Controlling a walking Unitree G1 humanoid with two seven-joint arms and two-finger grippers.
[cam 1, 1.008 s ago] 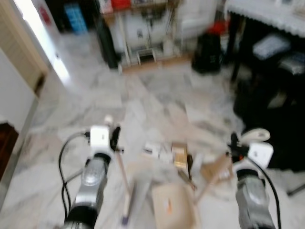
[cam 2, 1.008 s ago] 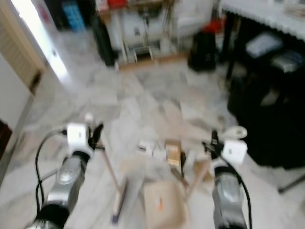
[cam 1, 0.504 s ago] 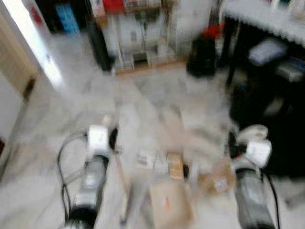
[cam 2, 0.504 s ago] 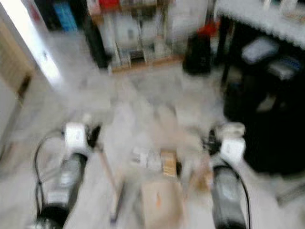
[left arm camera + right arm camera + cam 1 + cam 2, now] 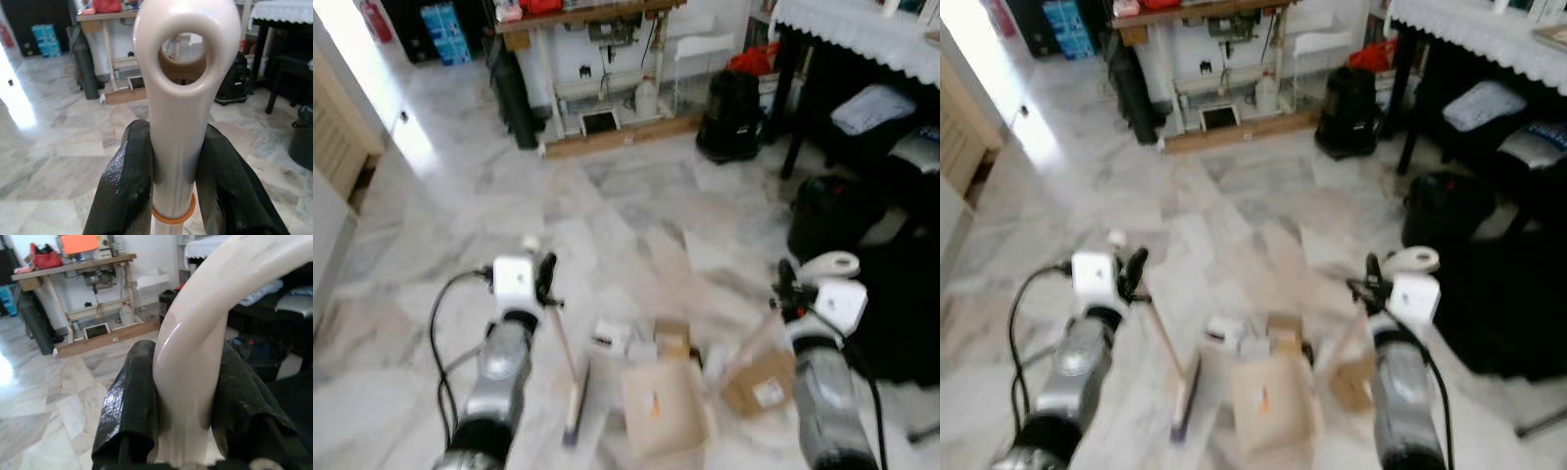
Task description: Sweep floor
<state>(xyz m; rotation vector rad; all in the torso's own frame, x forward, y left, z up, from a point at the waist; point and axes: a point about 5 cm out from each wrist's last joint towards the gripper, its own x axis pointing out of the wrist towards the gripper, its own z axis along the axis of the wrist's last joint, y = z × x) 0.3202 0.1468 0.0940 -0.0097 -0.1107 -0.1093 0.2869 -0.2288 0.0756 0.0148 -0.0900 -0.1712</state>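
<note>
No brand name or writing can be read anywhere; the dustpan's pan carries a small orange mark, and the smaller brown box point(image 5: 759, 384) to its right has a white label too blurred to read.

The left gripper point(image 5: 168, 161) has its two black rubbery fingers point(image 5: 128, 186) pressed against a smooth cream plastic broom handle point(image 5: 183, 98), which ends in a rounded loop with an oval hole and has a thin orange ring just below the grip. From the head camera, this broom point(image 5: 566, 372) slants down to the right from the gripper to a narrow head resting on the floor, just left of the boxes.

The right gripper point(image 5: 183, 396) clamps a glossy, curved cream plastic handle point(image 5: 205, 308) between its textured black fingers point(image 5: 132, 401). That handle belongs to a dustpan point(image 5: 759, 338), whose pale stem runs down to the left toward the boxes; its pan is among them.

The floor point(image 5: 636, 196) is polished grey-white marble with pale veining. Small litter lies on it between the arms: a white carton point(image 5: 610, 336) and a tan one point(image 5: 672, 338), just beyond the dustpan's pan.

At the far side stands a wooden workbench point(image 5: 592, 69) with white legs, a black vacuum cleaner to its right, and a dark table with a white lace cloth point(image 5: 862, 24) on the right.
</note>
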